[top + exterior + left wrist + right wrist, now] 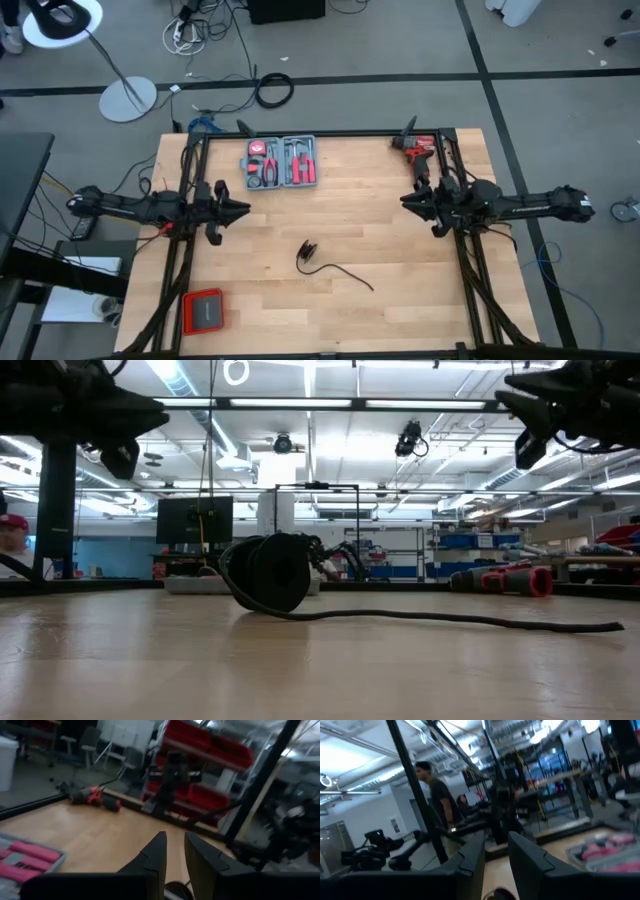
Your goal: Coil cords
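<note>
The thin black cable (335,267) lies loose on the wooden table near its middle. Its small black spool rests on the table at the cable's left end. In the low view the spool end (270,572) shows large and the cable (450,619) trails off to the right. My left gripper (243,209) hangs above the table's left side, left of the cable, its fingers close together and empty. My right gripper (405,199) hangs above the right side, also close-fingered and empty. Both are well above the table and apart from the cable.
A grey tool case (282,162) with red-handled tools lies at the far edge. A red drill (418,148) lies at the far right. A red-and-grey box (203,311) sits at the near left corner. A person (437,795) stands beyond the table.
</note>
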